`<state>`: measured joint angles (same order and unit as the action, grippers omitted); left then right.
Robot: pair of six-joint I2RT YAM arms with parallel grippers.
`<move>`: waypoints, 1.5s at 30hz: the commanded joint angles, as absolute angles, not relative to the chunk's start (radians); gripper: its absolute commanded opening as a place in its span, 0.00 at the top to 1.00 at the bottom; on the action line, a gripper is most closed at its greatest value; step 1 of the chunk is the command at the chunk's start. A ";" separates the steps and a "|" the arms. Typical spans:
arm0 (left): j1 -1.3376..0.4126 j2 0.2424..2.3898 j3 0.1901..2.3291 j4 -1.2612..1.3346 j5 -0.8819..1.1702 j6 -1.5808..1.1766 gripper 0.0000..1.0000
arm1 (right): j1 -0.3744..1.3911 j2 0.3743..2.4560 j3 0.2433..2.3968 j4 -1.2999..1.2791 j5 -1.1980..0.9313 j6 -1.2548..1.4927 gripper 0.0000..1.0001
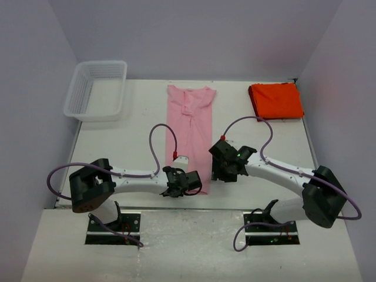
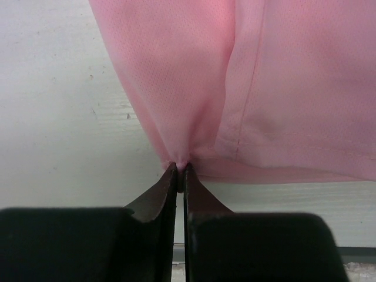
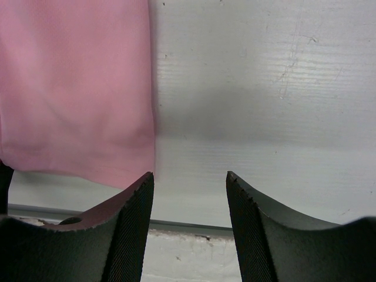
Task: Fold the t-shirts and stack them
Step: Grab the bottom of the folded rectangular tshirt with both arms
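We see the left end effector (image 2: 181, 169) closed on the near hem of the light pink t-shirt (image 1: 189, 126), its two tips pinching a small gather of cloth at the shirt's near left corner. The fabric puckers into the tips and fans out beyond them. The right end effector (image 3: 190, 176) stands open with nothing between its fingers, over bare table (image 1: 117, 147) just beside the shirt's near right corner.

The pink shirt lies as a long narrow strip down the middle of the table, collar at the far end and hem toward the arms. The bright orange-red t-shirt (image 1: 276, 100) sits folded at the far right of the table, well apart from the pink one. A white mesh basket (image 1: 97, 90) stands at the far left.

We judge the risk to lie in the grip. The left tips hold very little cloth, so the hem could slip free on lifting. We cannot tell whether they caught every layer; if only the top one, the strip could peel open. With the right corner not yet taken, a one-sided pull would drag the shirt askew and spoil the fold
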<state>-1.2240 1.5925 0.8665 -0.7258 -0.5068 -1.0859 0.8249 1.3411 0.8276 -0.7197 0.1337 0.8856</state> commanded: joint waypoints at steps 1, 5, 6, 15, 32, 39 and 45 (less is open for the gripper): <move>-1.216 1.575 0.839 -0.746 -0.543 -1.121 0.96 | 0.822 1.368 0.836 -0.698 0.117 0.873 0.46; -1.216 1.569 0.842 -0.742 -0.540 -1.115 0.97 | 0.831 1.419 0.853 -0.672 0.080 0.856 0.46; -1.216 1.569 0.842 -0.741 -0.538 -1.115 0.97 | 0.837 1.434 0.860 -0.669 0.080 0.864 0.46; -1.215 1.568 0.859 -0.732 -0.535 -1.092 0.97 | 0.879 1.460 0.887 -0.652 0.064 0.877 0.46; -1.218 1.551 0.856 -0.726 -0.526 -1.086 0.97 | 0.957 1.609 1.005 -0.666 0.049 0.867 0.49; -1.218 1.557 0.845 -0.704 -0.517 -1.083 0.97 | 0.971 1.644 1.055 -0.709 0.069 0.854 0.53; -1.218 1.557 0.836 -0.693 -0.517 -1.081 0.96 | 0.997 1.666 1.103 -0.739 0.071 0.857 0.55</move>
